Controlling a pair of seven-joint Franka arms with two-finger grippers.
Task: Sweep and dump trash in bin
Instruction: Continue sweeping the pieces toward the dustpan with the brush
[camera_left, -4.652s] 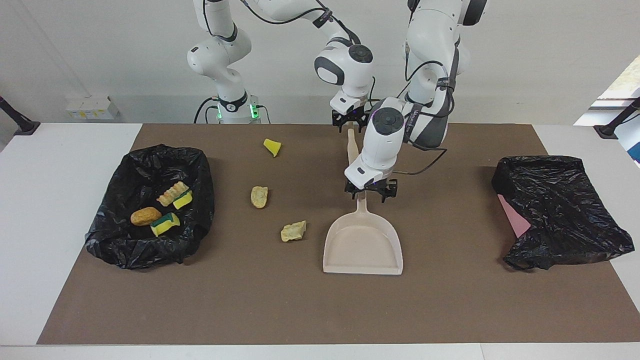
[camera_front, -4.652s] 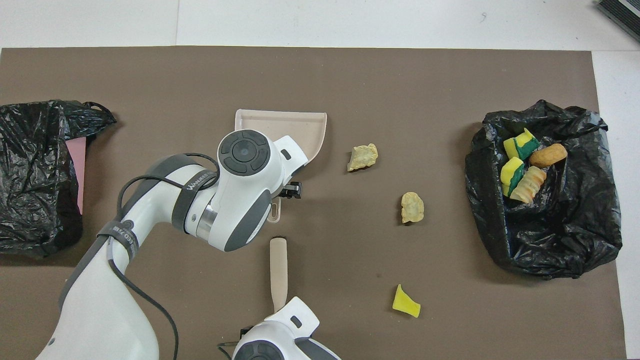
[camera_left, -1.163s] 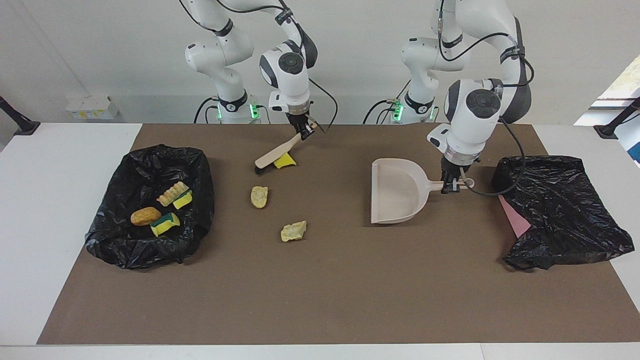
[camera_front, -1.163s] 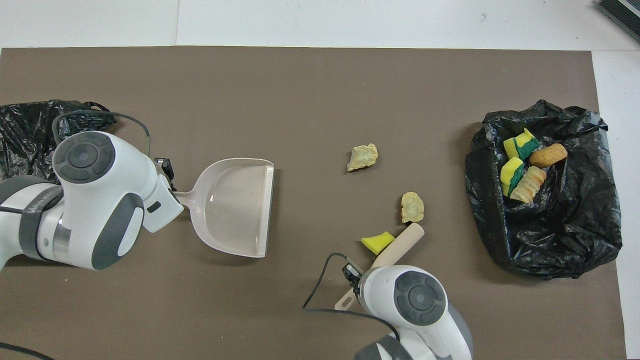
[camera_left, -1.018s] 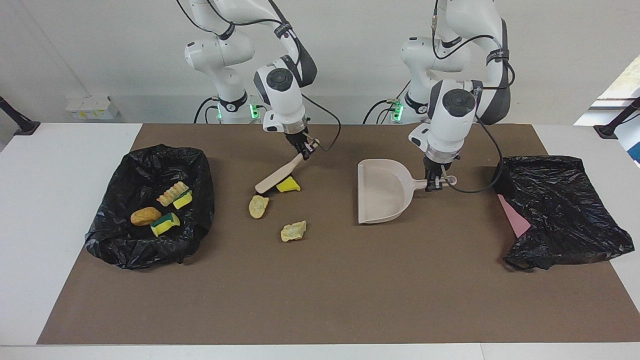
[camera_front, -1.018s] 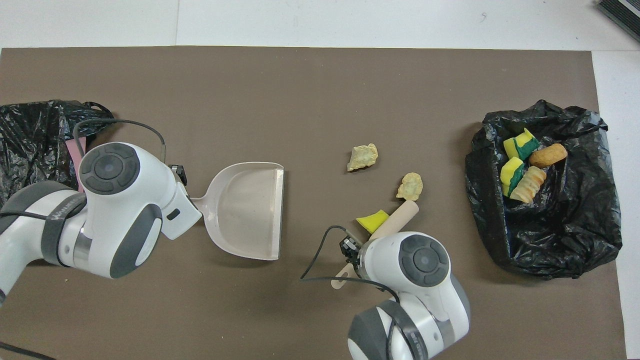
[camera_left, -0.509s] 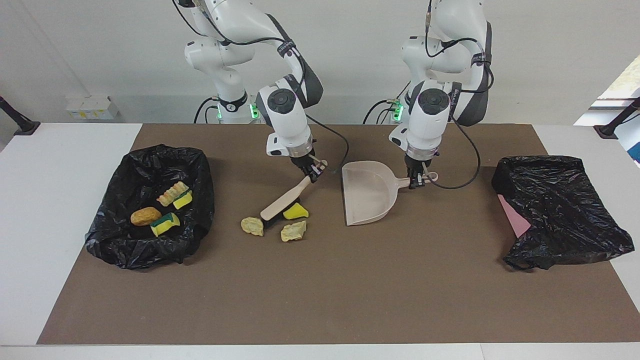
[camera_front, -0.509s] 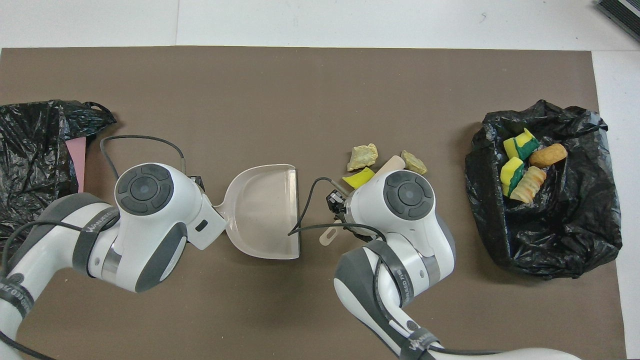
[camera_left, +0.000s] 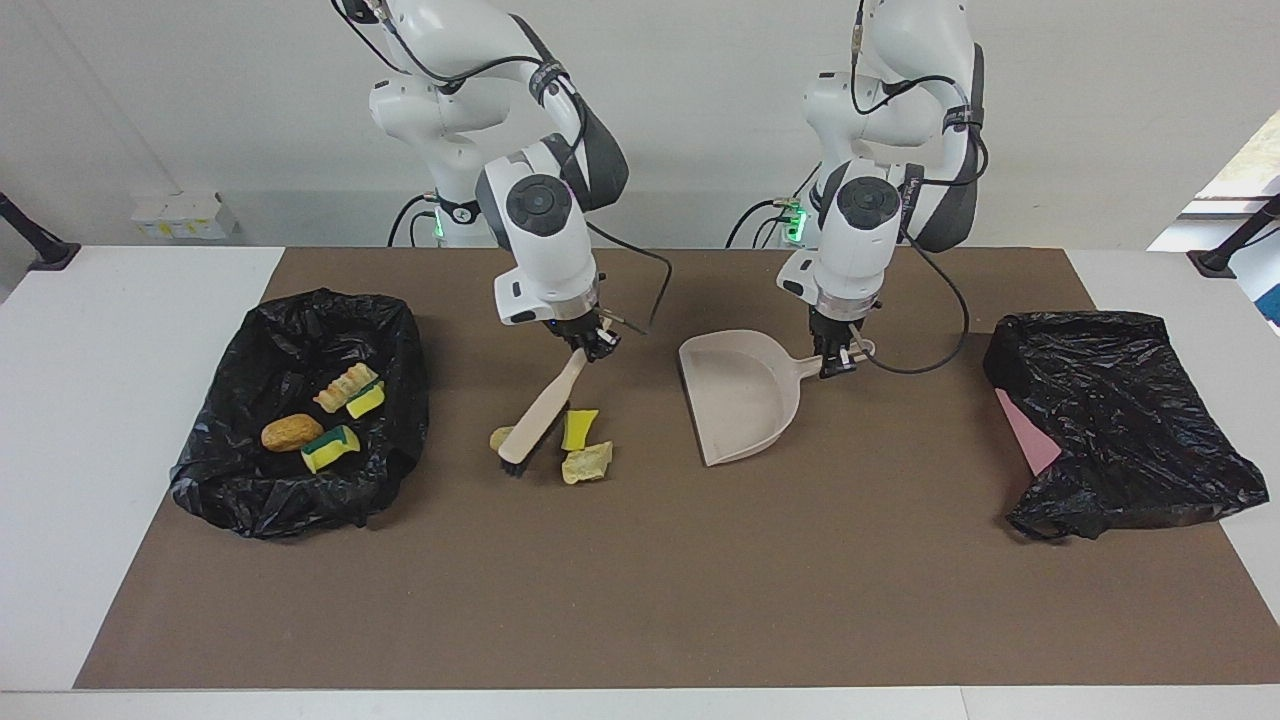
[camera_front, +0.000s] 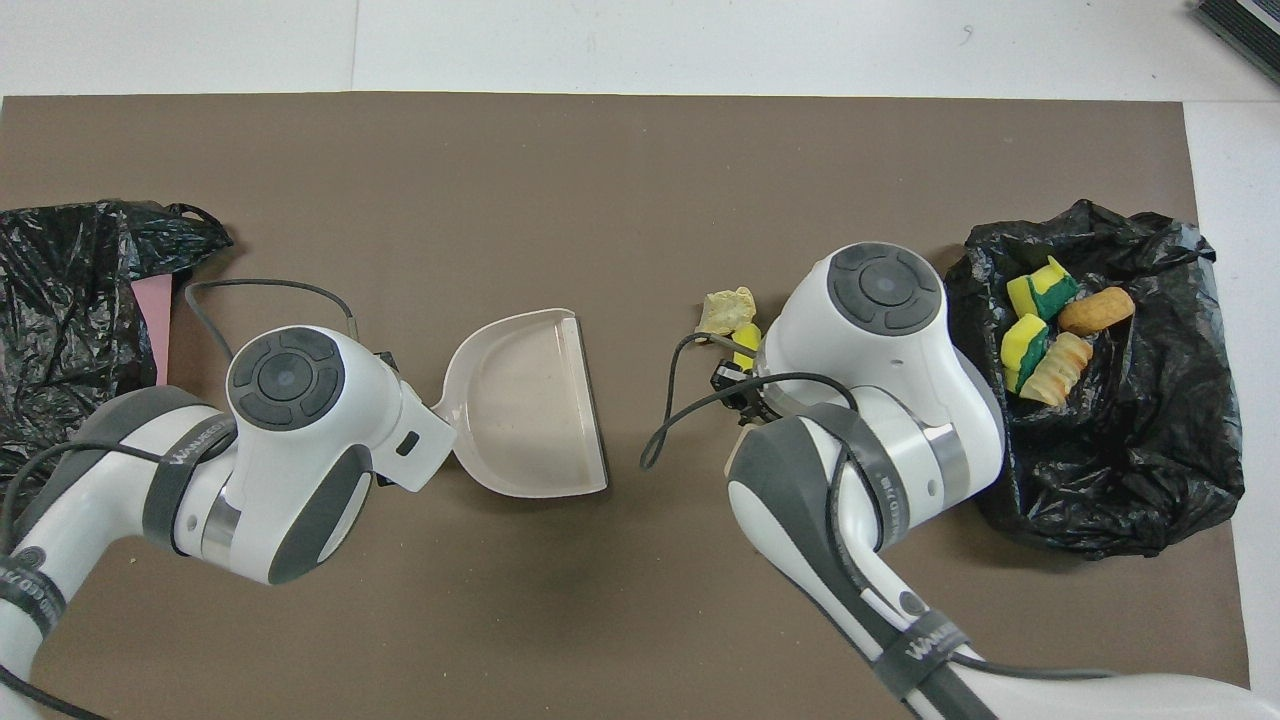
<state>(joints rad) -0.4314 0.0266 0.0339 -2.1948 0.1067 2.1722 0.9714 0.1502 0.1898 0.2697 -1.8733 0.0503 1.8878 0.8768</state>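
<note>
Sweeping step, mid-gather. Right gripper (camera_left: 590, 345) clamped on brush (camera_left: 535, 415) by handle end; brush slants down and away from gripper toward right arm's end of table, long axis diagonal, bristle head on mat (camera_left: 640, 600), handle tip up at the fingertips. Left gripper (camera_left: 833, 362) clamped on dustpan (camera_left: 740, 395) handle; pan tilted, handle end held up off mat, long axis running from handle at gripper out to lip, mouth opening toward the scrap pile, lip angled a bit away from robots.

Loose trash just below right gripper, bunched at brush head: yellow sponge bit (camera_left: 578, 428) touching brush on dustpan side, pale bread lump (camera_left: 587, 462) just beside it, tan lump (camera_left: 500, 438) on brush's other side, partly hidden. In overhead view right wrist covers most of pile; only pale lump (camera_front: 727, 309) and a sliver of yellow show. Four more scraps already in black-lined bin (camera_left: 300, 410) at right arm's end. Second black bag (camera_left: 1120, 420) at left arm's end, well apart from left gripper.

Judgement: pile gathered but not yet in pan. Next move prob. needs brush head reset so all 3 scraps sit on its pan side, tan lump incl., then push toward lip; pan needs lip pressed flat, closer to pile. Risk: tan lump left stranded.
</note>
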